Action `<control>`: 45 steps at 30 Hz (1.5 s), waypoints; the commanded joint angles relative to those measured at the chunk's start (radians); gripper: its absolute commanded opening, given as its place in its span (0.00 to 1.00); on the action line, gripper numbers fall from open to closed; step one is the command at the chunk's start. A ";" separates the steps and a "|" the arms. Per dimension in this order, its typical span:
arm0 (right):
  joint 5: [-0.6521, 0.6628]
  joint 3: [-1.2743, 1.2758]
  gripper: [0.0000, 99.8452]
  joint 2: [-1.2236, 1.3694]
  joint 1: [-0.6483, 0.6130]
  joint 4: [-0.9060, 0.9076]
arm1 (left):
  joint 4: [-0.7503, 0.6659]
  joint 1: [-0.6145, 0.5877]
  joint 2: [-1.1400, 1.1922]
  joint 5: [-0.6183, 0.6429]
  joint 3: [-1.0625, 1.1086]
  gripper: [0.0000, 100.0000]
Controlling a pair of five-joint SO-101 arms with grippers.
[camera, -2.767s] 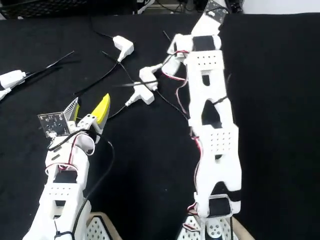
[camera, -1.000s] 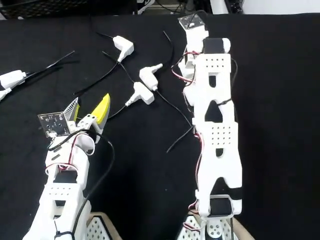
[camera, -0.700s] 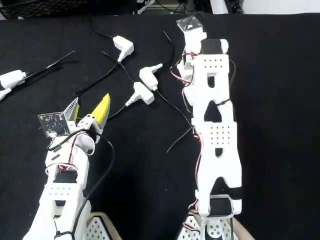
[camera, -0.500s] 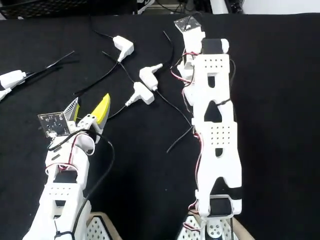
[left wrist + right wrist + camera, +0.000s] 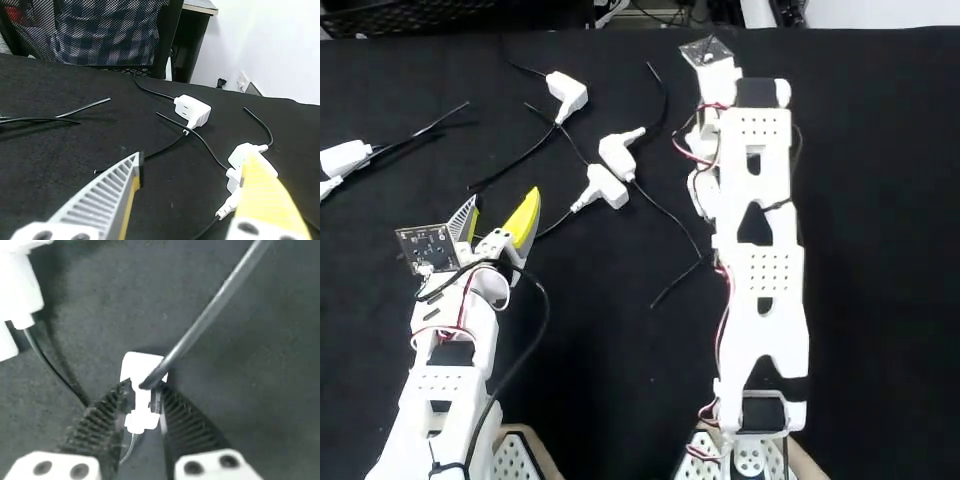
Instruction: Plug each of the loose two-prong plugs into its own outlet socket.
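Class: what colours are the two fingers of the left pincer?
Left pincer: one yellow finger, one grey; best in the left wrist view.

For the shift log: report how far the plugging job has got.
Done: the back plug sits in its socket block; the two mid-table pieces lie against each other, joined or not I cannot tell. In hand: the right pincer is shut on a small plug with a black cord. Left: the edge plug lies loose; the left pincer is open and empty.
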 commanded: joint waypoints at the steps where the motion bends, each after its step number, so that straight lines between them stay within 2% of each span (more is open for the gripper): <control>1: 0.008 0.122 0.01 -0.005 0.038 0.026 | -0.018 -0.007 -0.020 0.005 0.019 0.32; 8: 0.003 0.282 0.01 -0.007 0.040 0.028 | -0.018 -0.007 -0.020 0.005 0.019 0.32; 15: 0.002 0.242 0.03 -0.088 0.021 0.026 | -0.018 -0.007 -0.020 0.005 0.019 0.32; 21: 0.009 0.252 0.24 -0.234 0.021 0.026 | -0.018 -0.007 -0.020 0.005 0.019 0.32; 24: 0.038 0.259 0.31 -0.298 0.028 0.028 | -0.018 -0.007 -0.020 0.005 0.019 0.32; 27: 0.100 0.366 0.30 -0.378 0.023 0.028 | -0.018 -0.007 -0.020 0.005 0.019 0.32; 34: 0.138 0.753 0.30 -0.466 -0.032 -0.041 | -0.017 -0.007 -0.020 0.005 0.019 0.32; 38: 0.135 0.794 0.30 -0.463 -0.041 -0.167 | -0.017 -0.007 -0.020 0.005 0.019 0.32; 45: 0.144 0.766 0.30 -0.384 -0.044 -0.264 | -0.017 -0.008 -0.020 0.005 0.019 0.32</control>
